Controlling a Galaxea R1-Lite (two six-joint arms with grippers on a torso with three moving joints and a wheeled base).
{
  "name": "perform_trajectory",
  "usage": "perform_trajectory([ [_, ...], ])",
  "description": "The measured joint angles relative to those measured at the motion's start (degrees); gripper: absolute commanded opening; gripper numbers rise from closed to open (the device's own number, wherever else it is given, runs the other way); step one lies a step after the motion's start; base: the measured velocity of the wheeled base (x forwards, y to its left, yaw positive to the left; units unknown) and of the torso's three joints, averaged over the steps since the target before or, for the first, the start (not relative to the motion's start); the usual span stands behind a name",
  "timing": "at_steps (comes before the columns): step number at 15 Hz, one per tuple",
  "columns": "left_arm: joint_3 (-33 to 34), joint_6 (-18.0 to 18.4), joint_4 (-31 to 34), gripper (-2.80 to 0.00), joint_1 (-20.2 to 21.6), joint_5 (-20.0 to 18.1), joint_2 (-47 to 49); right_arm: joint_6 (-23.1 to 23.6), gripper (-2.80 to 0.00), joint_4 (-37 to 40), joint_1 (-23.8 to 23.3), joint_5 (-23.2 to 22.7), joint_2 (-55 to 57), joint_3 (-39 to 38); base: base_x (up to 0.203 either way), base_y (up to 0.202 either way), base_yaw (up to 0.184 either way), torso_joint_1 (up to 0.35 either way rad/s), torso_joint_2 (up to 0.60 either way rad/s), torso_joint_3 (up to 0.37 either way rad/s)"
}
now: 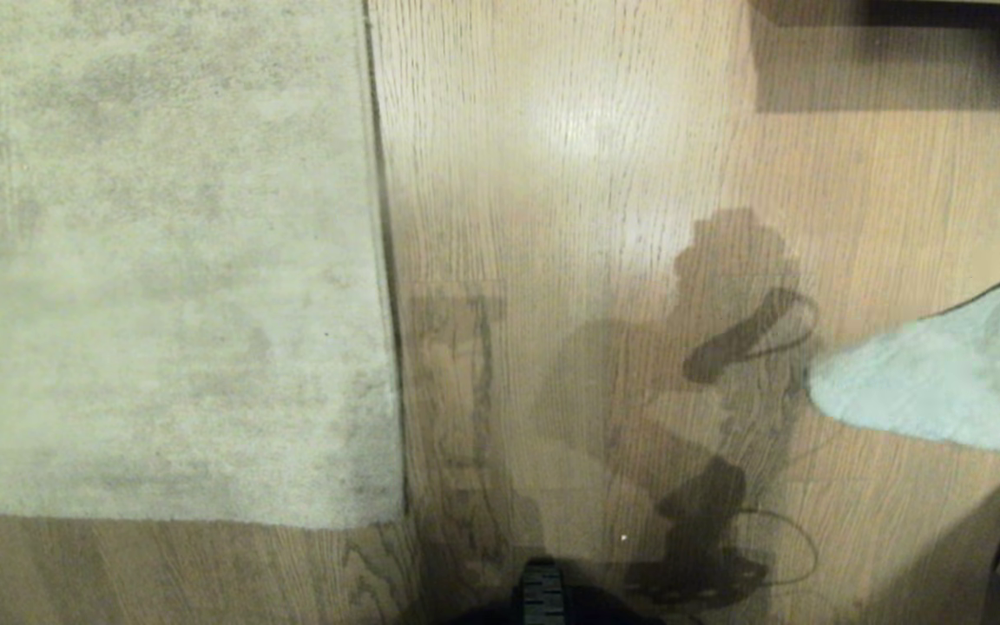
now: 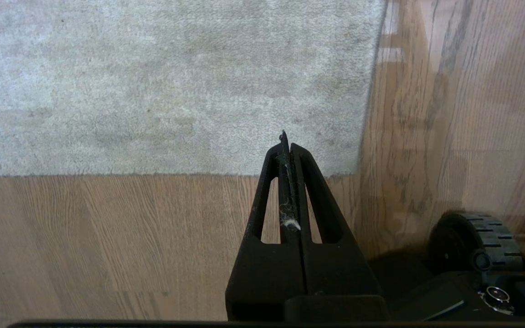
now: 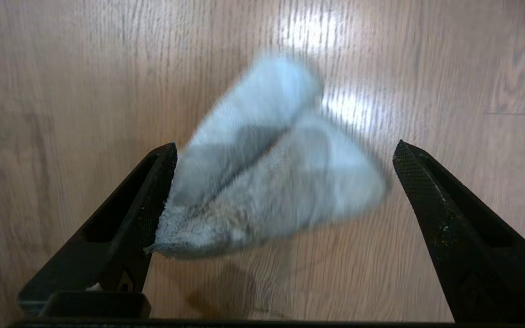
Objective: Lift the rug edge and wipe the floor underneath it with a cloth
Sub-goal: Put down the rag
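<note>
Wood-plank floor [image 1: 569,174] carries the flat rug edge [image 1: 383,260]. Right hand [image 3: 283,155] is spread wide around the cloth [image 3: 262,182]: lower squarely, then clench. Left hand [image 2: 286,141] is clenched, empty.

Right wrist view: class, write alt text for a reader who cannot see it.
The right gripper stands open, its two black fingers spread wide, with the pale blue fluffy cloth between them, close against one finger. Beneath lies the floor, light brown wood-grain planks with a bright sheen.
</note>
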State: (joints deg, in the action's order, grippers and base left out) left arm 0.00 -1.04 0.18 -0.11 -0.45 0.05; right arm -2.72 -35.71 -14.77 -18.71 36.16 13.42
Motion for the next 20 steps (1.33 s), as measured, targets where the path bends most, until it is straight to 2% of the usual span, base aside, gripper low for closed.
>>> perform_trajectory([
  [8, 0.00, 0.00, 0.00, -2.80, 0.04, -0.01, 0.00, 0.16, 0.00, -2.16, 1.13, 0.03, 4.72, 0.44, 0.000, 0.000, 0.000, 0.000, 0.00, 0.000],
  [15, 0.00, 0.00, -0.02, -2.80, 0.01, 0.01, 0.00, 0.35, 0.00, -14.71, 0.82, 0.08, 17.84, 2.01, 0.000, 0.000, 0.000, 0.000, 0.00, 0.000],
  [16, 0.00, 0.00, 0.00, -2.80, 0.01, 0.01, 0.00, 0.49, -2.80, -15.24, 0.82, 0.08, 19.49, 2.30, 0.000, 0.000, 0.000, 0.000, 0.00, 0.000],
  [20, 0.00, 0.00, 0.02, -2.80, 0.01, -0.01, 0.00, 2.56, -2.80, -19.59, 0.88, 0.12, 26.88, 2.67, 0.000, 0.000, 0.000, 0.000, 0.00, 0.000],
])
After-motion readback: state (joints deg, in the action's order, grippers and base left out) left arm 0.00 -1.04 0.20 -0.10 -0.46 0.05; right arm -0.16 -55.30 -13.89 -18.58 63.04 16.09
